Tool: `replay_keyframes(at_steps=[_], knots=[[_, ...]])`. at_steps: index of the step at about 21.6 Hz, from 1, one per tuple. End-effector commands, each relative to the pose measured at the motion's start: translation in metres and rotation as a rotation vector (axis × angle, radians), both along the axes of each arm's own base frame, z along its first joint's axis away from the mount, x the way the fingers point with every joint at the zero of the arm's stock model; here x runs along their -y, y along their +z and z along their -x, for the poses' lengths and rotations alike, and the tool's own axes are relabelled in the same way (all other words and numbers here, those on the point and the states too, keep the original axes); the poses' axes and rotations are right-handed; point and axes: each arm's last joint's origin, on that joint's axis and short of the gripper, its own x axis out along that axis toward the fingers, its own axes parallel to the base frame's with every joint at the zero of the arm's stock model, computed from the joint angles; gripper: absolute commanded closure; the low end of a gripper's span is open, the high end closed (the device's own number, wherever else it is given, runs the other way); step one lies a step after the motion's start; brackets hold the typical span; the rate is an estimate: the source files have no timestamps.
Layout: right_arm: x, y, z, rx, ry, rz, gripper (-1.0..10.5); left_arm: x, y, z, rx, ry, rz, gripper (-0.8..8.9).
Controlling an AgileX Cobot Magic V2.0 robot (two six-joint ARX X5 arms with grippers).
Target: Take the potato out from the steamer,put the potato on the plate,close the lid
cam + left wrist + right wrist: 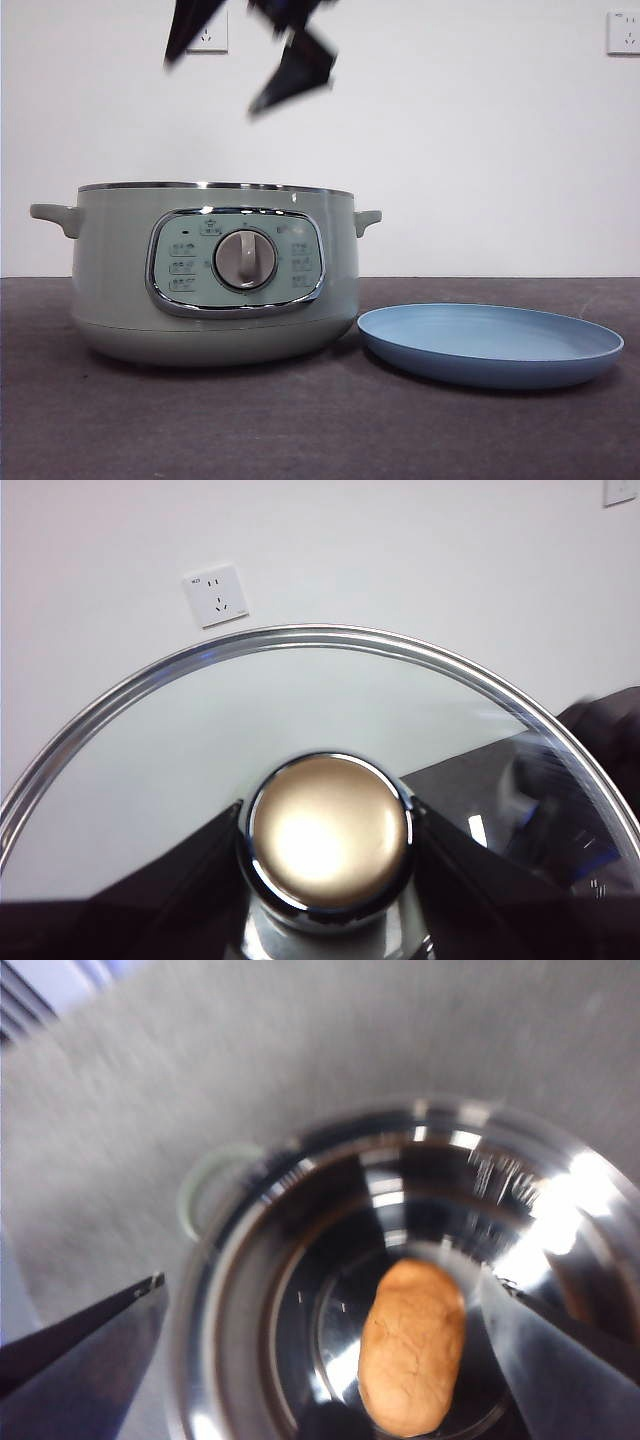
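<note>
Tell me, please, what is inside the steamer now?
In the right wrist view, the potato lies on the shiny bottom of the steamer, with the open right gripper above it. From the front, the pot's wall hides the potato. The left gripper holds the lid.

- No readable word, brand or number is found in any view.
- On the steamer [215,275], small button markings are seen on the control panel [236,262] around the grey dial [245,260], but they are too small and blurred to be read.
- A tiny dark mark is printed at a corner of the wall socket [216,596] in the left wrist view; it cannot be made out.
- Nothing legible is carried by the plate [490,343] or the lid [300,680].
</note>
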Motion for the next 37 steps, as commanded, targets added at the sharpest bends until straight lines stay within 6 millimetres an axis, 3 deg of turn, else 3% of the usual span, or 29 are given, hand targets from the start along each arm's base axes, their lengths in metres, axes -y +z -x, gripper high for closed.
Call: replay_keyframes(at_steps=[1, 5, 15, 20, 21, 24, 29, 32, 35, 37], knots=[[-0.010, -0.028, -0.009, -0.018, -0.021, 0.083, 3.3, 0.002, -0.002, -0.003, -0.024, -0.009, -0.020, 8.22], [-0.016, -0.058, -0.016, -0.071, -0.031, 0.176, 3.3, 0.007, -0.003, -0.014, -0.052, -0.019, -0.033, 8.22], [-0.022, -0.089, -0.021, -0.118, -0.020, 0.261, 3.5, 0.025, -0.008, -0.049, -0.140, -0.021, -0.075, 8.22], [-0.027, -0.106, -0.027, -0.131, -0.022, 0.271, 3.5, 0.027, -0.009, -0.053, -0.151, -0.024, -0.079, 8.22], [-0.029, -0.105, -0.028, -0.117, -0.022, 0.258, 4.2, 0.027, -0.009, -0.053, -0.152, -0.024, -0.079, 8.22], [-0.029, -0.105, -0.028, -0.108, -0.017, 0.257, 9.4, 0.027, -0.009, -0.053, -0.153, -0.023, -0.077, 8.22], [-0.029, -0.103, -0.028, -0.100, -0.007, 0.260, 9.6, 0.027, -0.009, -0.053, -0.153, -0.023, -0.076, 8.22], [-0.023, -0.067, -0.023, -0.053, -0.017, 0.222, 9.6, 0.030, -0.010, -0.059, -0.165, -0.023, -0.082, 8.22], [0.001, 0.002, 0.000, 0.059, -0.050, 0.191, 9.6, 0.038, -0.013, -0.076, -0.196, -0.021, -0.101, 8.22], [0.028, 0.053, 0.023, 0.177, -0.092, 0.154, 9.6, 0.044, -0.014, -0.089, -0.198, -0.026, -0.123, 8.22]])
